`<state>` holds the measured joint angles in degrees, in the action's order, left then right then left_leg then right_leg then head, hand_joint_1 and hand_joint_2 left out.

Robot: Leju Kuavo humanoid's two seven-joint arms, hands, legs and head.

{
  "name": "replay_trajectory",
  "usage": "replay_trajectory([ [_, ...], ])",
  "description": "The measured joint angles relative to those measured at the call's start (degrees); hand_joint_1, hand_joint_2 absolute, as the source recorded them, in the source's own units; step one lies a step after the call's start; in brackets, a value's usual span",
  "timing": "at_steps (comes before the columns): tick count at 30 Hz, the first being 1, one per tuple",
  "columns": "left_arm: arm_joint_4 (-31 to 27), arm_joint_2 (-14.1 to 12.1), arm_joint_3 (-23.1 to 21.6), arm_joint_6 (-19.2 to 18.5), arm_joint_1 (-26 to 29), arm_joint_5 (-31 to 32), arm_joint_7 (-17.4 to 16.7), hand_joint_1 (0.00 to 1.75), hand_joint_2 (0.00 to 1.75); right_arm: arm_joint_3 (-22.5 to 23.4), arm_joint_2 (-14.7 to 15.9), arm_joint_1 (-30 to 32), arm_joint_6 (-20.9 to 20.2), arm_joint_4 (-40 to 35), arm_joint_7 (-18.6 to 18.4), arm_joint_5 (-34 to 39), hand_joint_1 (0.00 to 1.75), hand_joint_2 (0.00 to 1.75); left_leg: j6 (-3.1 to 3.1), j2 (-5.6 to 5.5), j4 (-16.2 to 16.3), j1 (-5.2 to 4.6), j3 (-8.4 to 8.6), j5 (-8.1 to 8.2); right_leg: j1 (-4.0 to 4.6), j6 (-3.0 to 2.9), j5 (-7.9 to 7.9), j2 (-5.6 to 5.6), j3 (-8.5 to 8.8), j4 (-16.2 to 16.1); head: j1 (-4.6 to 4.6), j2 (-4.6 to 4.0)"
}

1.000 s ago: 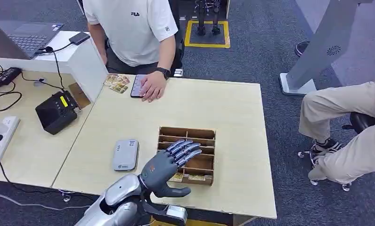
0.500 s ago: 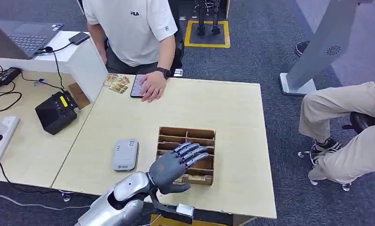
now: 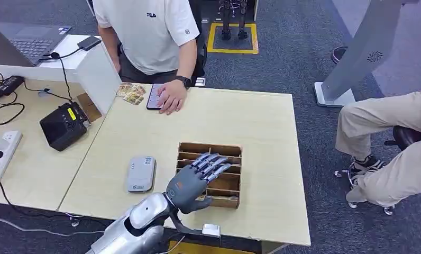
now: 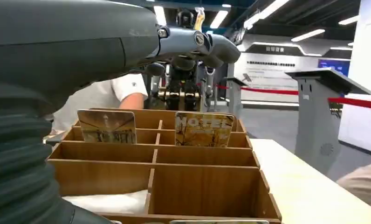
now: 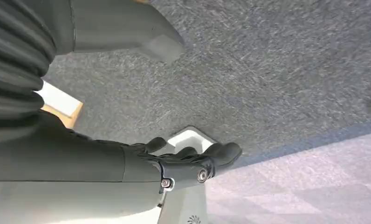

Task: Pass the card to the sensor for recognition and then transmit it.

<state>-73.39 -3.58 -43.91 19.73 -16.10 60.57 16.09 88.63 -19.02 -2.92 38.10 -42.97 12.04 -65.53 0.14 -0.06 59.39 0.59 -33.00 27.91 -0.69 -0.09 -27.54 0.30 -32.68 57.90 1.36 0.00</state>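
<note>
Item: wooden card organizer (image 3: 210,149) on the counter (image 3: 261,137).
Cards (image 4: 203,129): two upright in the organizer's far row, more lying at its near edge.
Left robot hand (image 3: 195,180): above the organizer's near rows, fingers spread, empty.
Right robot hand (image 5: 188,161): hanging over carpet, fingers extended, empty.
Sensor (image 3: 141,173): just beside the organizer.
Hazards: fingers catching a divider and dragging the organizer; pinching two cards at once; thin card slipping.

Bystanders and desk gear around the tabletop (image 3: 261,121)

A person (image 3: 147,32) sits at its far edge; a black box (image 3: 64,126) and laptop (image 3: 26,42) sit left of it.
</note>
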Motion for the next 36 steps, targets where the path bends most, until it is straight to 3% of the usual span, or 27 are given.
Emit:
replay_trajectory([
  [20, 3.63, 0.63, 0.02, 1.23, 0.01, 6.4, -3.26, 0.0, 1.75, 0.0, 0.0, 0.04, 0.0, -0.04, -0.33, 0.37, 0.0, 1.75, 0.0, -0.01, 0.0, 0.0, 0.0, 0.0, 0.0, 0.0, 0.0, 0.0, 0.0, 0.0, 0.0, 0.0],
  [36, 4.41, 0.15, 1.27, 1.93, 0.48, 4.37, -3.67, 0.0, 1.75, 0.0, 0.0, 0.06, 0.0, -0.11, -1.99, 1.2, 0.0, 1.75, 0.0, -0.01, 0.0, 0.01, -0.01, 0.0, 0.0, 0.0, 0.0, -0.01, 0.01, 0.01, 0.02, 0.0],
])
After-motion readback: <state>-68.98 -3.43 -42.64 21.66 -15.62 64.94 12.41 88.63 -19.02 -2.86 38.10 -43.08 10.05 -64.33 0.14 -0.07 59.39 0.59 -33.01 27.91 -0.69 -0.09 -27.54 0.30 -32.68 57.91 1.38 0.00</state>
